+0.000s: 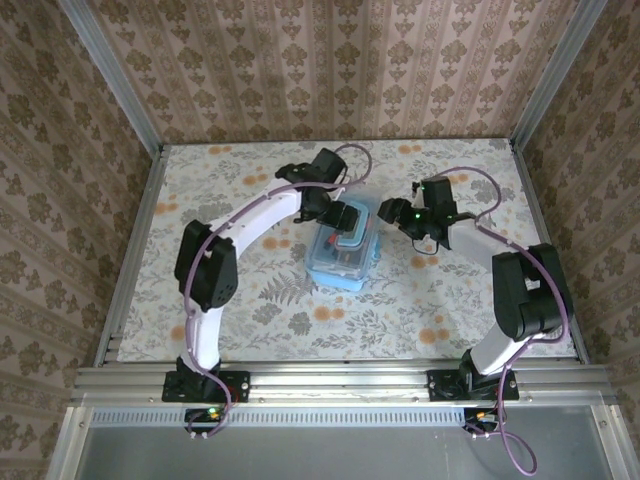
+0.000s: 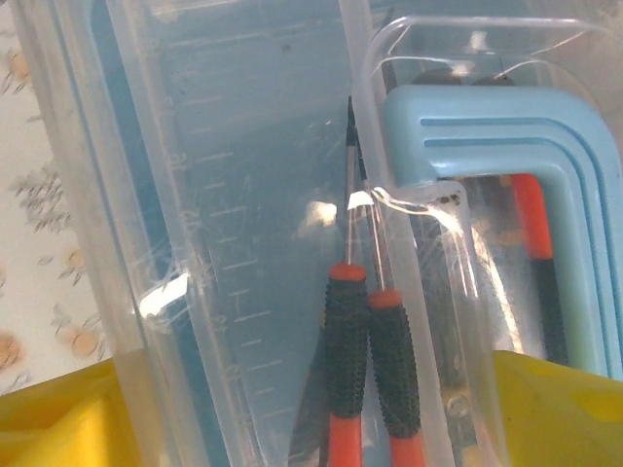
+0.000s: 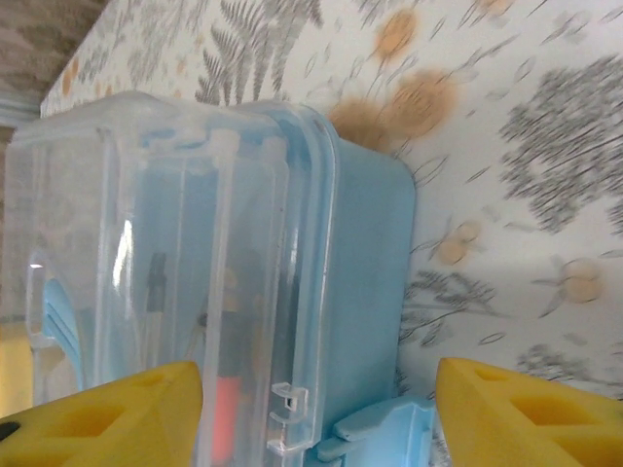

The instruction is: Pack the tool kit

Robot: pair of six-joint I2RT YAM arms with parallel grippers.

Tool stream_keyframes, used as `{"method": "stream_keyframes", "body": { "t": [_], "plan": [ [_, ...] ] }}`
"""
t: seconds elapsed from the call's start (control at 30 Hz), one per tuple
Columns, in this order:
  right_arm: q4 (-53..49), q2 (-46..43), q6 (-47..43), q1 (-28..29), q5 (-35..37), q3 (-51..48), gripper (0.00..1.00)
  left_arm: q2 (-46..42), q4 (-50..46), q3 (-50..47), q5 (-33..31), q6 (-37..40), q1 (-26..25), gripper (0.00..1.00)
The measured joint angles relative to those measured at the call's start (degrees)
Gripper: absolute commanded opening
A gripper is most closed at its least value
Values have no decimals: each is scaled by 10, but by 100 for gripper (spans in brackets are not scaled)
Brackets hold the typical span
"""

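Near the middle of the flowered table (image 1: 200, 180) lies the tool kit (image 1: 343, 262). Over its 12 o'clock end hangs the left gripper (image 1: 343, 213), fingers wide apart astride the case; whether they touch it cannot be told. At 2 o'clock the right gripper (image 1: 400, 213) stands open around the case's edge. Under the clear lid lie two screwdrivers (image 2: 348, 341).

Floral-patterned table (image 1: 420, 310) with 1 light-blue tool case (image 1: 340, 272) near its middle

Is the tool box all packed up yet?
Nearly. Screwdrivers lie inside the case, and the clear lid looks down. The left fingers and right fingers hang open at it. To do: probably snapping the blue latch, which looks undone.
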Motion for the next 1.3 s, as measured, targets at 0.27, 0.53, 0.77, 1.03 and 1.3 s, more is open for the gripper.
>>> {"method": "stream_keyframes", "body": {
  "t": [0.27,0.53,0.77,1.03,1.3],
  "plan": [
    [-9,12,0,28,-5,10,67,-83,1,-100,-39,-10,18,100],
    [-71,-49,-30,11,13,49,74,-103,-5,-75,-84,17,22,100],
    [-78,-150,-45,8,51,28,76,-293,144,-175,-138,37,30,100],
    [-54,-191,-43,2,72,-70,79,-322,228,-244,-73,-25,134,96],
    [-48,-191,-57,-11,55,-90,81,-182,125,-137,-18,-25,101,92]
  ]
}}
